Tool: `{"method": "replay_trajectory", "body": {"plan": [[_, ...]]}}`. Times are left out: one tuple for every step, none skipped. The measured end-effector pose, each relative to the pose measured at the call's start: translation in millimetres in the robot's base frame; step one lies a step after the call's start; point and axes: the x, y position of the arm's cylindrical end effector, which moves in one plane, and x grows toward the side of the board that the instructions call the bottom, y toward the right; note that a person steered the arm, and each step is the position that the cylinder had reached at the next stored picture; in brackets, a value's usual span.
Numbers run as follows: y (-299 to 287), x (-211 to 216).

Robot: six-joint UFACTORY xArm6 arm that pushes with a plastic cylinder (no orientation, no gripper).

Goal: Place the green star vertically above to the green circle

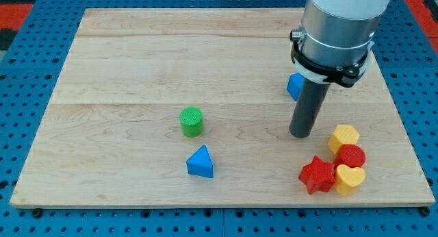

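Wooden desk (pixel 137 59) with scattered blocks.
You see a green cylinder (pixel 191 121), blue triangle (pixel 200 162), blue block (pixel 295 85), red star (pixel 317 175), yellow hexagon (pixel 343 138), red cylinder (pixel 352 155), yellow heart (pixel 350 179).

Even, bright light falls on my desk (pixel 137 59) from overhead, with no harsh glare on the pale wood. Shadows are soft and short: a faint one hugs the green cylinder (pixel 191 121), another sits under the blue triangle (pixel 200 162). My tip (pixel 300 135) casts a small dark pool at its base. Everything is sharp, though my upper housing is cropped at the view's top.
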Motion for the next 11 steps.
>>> {"method": "replay_trajectory", "body": {"plan": [[-8,0],[-25,0],[-32,0],[3,-22],[43,-63],[76,-57],[111,-86],[85,-106],[38,-123],[-7,-146],[-29,-169]]}}
